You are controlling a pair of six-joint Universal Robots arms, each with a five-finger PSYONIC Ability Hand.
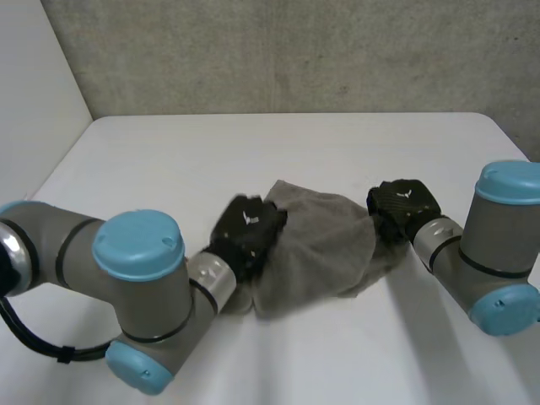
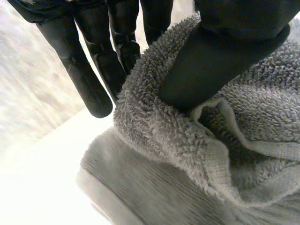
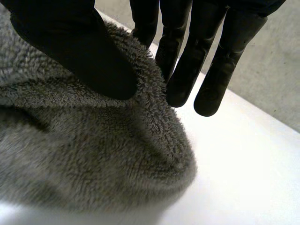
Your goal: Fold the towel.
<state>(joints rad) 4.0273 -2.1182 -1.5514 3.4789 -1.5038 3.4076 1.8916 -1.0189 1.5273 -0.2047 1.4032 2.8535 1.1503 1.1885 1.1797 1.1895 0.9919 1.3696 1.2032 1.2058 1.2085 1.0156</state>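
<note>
A grey terry towel (image 1: 316, 249) lies bunched in a heap on the white table (image 1: 278, 143), between my two hands. My left hand (image 1: 247, 229) is at the towel's left edge. In the left wrist view its thumb (image 2: 211, 61) presses a fold of the towel (image 2: 187, 154) against the straight fingers (image 2: 89, 89) behind it. My right hand (image 1: 403, 205) is at the towel's right edge. There the thumb (image 3: 84, 51) pins the towel's rim (image 3: 93, 154) against the fingers (image 3: 187, 70). Both hands pinch the cloth.
The table reaches back to a grey concrete wall (image 1: 295, 51). Its left edge (image 1: 59, 164) runs along a pale wall. My two arms are held above the table at the near side.
</note>
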